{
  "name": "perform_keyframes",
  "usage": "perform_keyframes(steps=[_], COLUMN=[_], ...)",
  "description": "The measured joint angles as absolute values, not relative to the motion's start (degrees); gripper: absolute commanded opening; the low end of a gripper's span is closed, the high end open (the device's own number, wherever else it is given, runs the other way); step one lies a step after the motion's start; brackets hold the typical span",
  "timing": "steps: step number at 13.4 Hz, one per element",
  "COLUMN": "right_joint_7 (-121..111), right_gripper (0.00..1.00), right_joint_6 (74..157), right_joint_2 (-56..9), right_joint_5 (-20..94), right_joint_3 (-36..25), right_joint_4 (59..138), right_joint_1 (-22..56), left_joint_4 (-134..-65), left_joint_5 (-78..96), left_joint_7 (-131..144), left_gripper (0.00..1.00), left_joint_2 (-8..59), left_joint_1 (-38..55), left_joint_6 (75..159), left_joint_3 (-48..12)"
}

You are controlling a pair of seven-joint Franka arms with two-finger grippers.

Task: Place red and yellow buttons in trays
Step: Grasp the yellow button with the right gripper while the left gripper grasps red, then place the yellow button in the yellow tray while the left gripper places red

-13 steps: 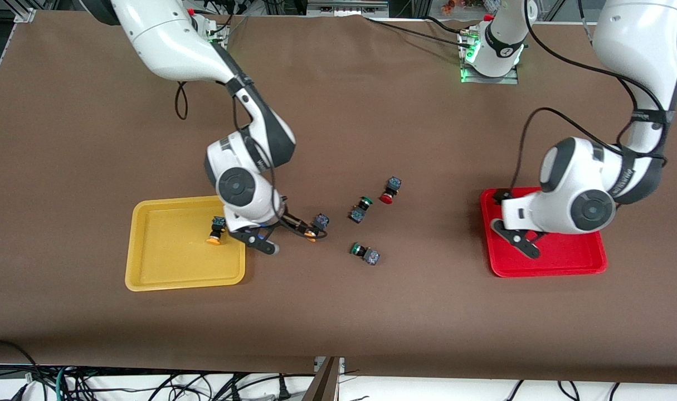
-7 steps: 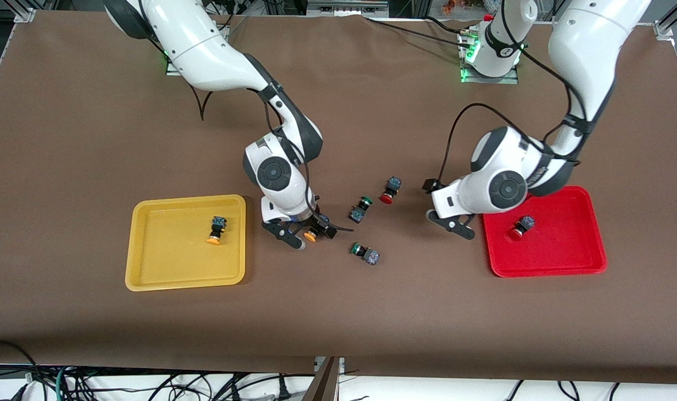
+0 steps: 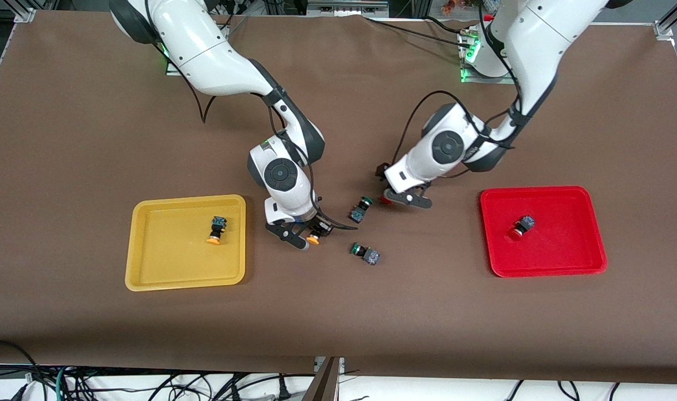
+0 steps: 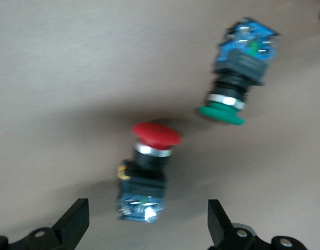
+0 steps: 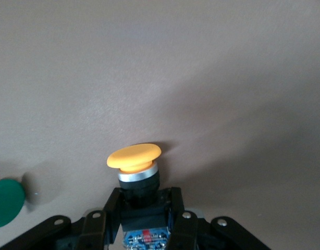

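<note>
My right gripper (image 3: 310, 231) is shut on a yellow-capped button (image 3: 314, 239) low over the table, beside the yellow tray (image 3: 149, 267); the right wrist view shows the fingers (image 5: 105, 211) clamping its dark body below the yellow cap (image 5: 134, 155). A second yellow button (image 3: 216, 230) lies in the yellow tray. My left gripper (image 3: 394, 186) is open over a loose red button (image 3: 384, 199); in the left wrist view (image 4: 148, 169) its body lies between the spread fingers (image 4: 71, 224). Another red button (image 3: 520, 228) lies in the red tray (image 3: 583, 262).
Two green-capped buttons lie mid-table: one (image 3: 360, 209) between the two grippers, also in the left wrist view (image 4: 238, 78), the other (image 3: 365, 254) nearer the front camera. A green cap (image 5: 3, 202) shows at the right wrist view's edge.
My left gripper left a red button in the red tray and swung to the loose red button. My right gripper came down and shut on the loose yellow button.
</note>
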State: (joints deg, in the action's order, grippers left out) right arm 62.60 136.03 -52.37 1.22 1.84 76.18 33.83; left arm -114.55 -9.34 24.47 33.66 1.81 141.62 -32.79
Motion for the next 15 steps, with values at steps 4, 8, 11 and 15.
perform_keyframes(steps=[4, 8, 11, 15], right_joint_7=[37.95, 11.68, 2.26, -2.81], right_gripper=[0.0, 0.0, 0.0, 0.1], right_joint_6=[119.02, 106.8, 105.13, 108.2], right_joint_2=[-46.78, -43.31, -43.54, -44.61], right_joint_5=[2.84, 4.03, 3.03, 2.9], right_joint_3=[1.16, 0.91, -2.2, -5.41], right_joint_4=[74.49, 74.6, 76.71, 80.78], right_joint_1=[24.72, 11.92, 8.99, 7.36], left_joint_4=[-114.92, -115.06, -115.05, -114.43], left_joint_5=[-18.9, -19.24, -19.25, -19.4], left_joint_7=[25.73, 25.71, 25.65, 25.42], left_gripper=[1.0, 0.38, 0.07, 0.01], left_joint_2=[34.76, 36.56, 36.77, 35.57], left_joint_1=[1.77, 1.65, 1.47, 0.78], left_joint_6=[143.32, 144.3, 144.7, 143.09], left_joint_3=[-32.07, -31.79, -31.54, -31.53])
